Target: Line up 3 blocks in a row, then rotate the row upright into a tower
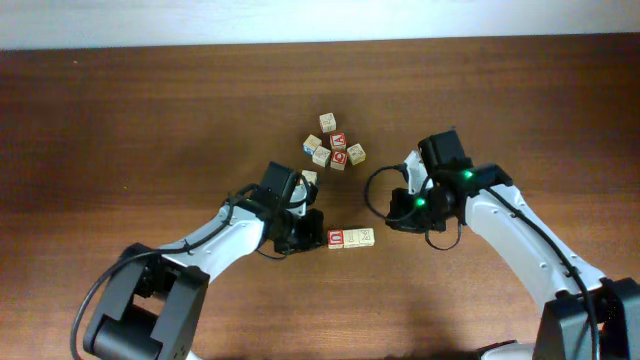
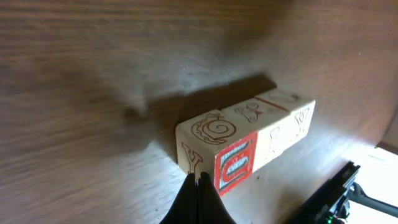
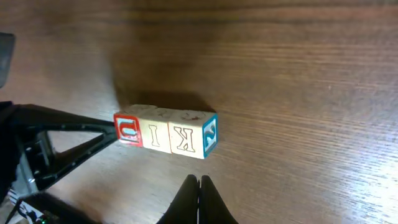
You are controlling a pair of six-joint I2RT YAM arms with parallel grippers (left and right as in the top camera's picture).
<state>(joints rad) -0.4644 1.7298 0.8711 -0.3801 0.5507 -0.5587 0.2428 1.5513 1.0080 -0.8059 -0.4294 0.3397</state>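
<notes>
Three blocks (image 1: 351, 238) in a tight row on the bench (image 1: 120, 120): red-white face at one end, blue-white at the other, cream between. Bare wood around; spare cubes (image 1: 333, 148) well apart. My left fingers (image 2: 190, 202) are together at the red end; my right fingers (image 3: 188, 202) are together, near the row.

- Dark brown wooden table (image 1: 150, 130), its grain running left to right.
- Loose cluster of cream and red letter cubes (image 1: 338, 141) near the table's middle, with one cream cube (image 1: 327, 122) slightly apart.

Cream blocks (image 3: 165, 134), one red-faced, one blue-faced, on brown wood-grain table (image 1: 150, 120).
</notes>
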